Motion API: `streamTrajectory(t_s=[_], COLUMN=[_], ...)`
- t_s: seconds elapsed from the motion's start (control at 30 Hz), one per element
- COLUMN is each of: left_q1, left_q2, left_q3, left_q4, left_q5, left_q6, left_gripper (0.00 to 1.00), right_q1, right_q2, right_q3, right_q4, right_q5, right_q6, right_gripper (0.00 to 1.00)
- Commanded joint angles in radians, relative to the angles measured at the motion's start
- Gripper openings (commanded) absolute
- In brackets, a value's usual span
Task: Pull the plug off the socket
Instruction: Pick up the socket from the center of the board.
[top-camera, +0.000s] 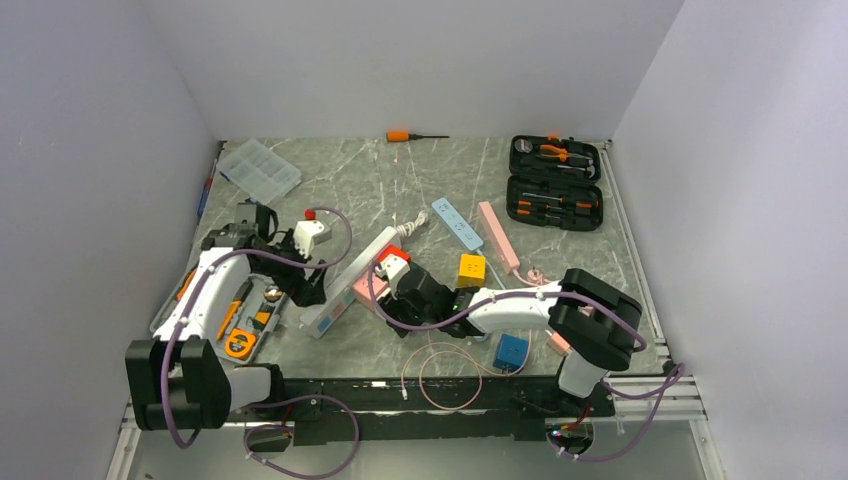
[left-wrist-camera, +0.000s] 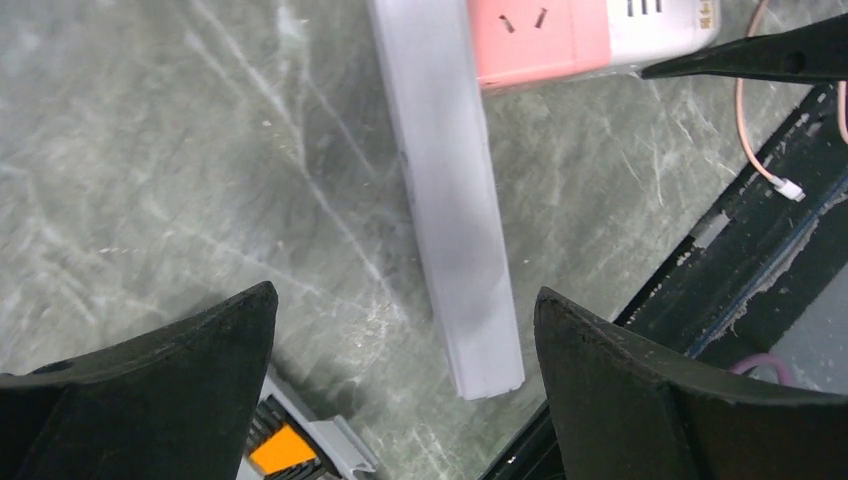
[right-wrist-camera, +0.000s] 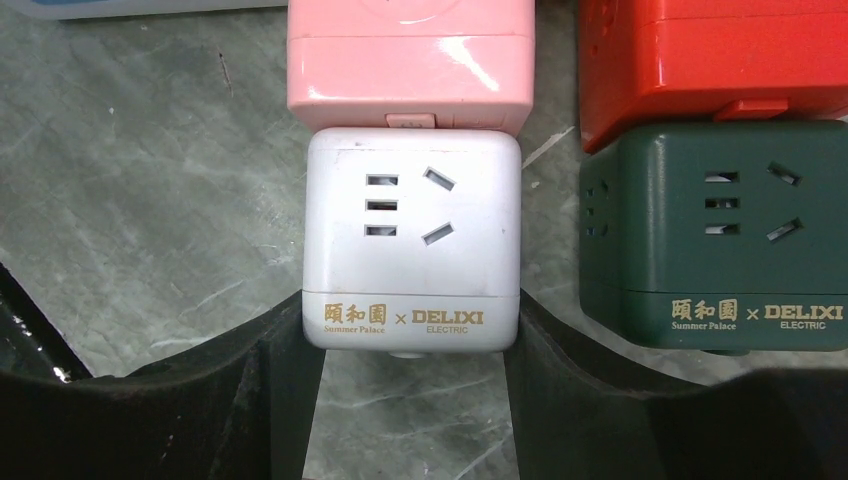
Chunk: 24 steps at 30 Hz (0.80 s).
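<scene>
Right fingers (right-wrist-camera: 275, 400) snug on white cube plug (right-wrist-camera: 412, 240) against pink socket (right-wrist-camera: 410, 70).

The white cube (right-wrist-camera: 412, 250) bore gold lettering, as did the dark green cube (right-wrist-camera: 715, 235). A pink cube (right-wrist-camera: 410, 65) and a red cube (right-wrist-camera: 715, 60) were plain, and the table (right-wrist-camera: 130, 200) was grey marble with pale veins.

Lying flat — the white cube plug (right-wrist-camera: 412, 250), its far end joined to the pink socket (right-wrist-camera: 410, 70).
</scene>
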Motion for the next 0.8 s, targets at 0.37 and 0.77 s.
streamTrajectory(t_s=[0.37, 0.77], left_q1=[-0.181, -0.320], left_q2=[0.081, 0.164], left_q3=[-0.045, -0.110], left_q4=[0.088, 0.159], left_q5=[-0.153, -0.280], left_q6=[-0.086, -0.063], left_gripper=[1.00, 0.96], right_q1=[-0.005, -0.008], right_q2=[-0.185, -0.521], right_q3=[-0.044, -0.035], right_q4=[-0.005, -0.136], right_q5=[-0.015, 0.102], right_q6=[0.070, 0.086], right_gripper=[0.75, 0.82])
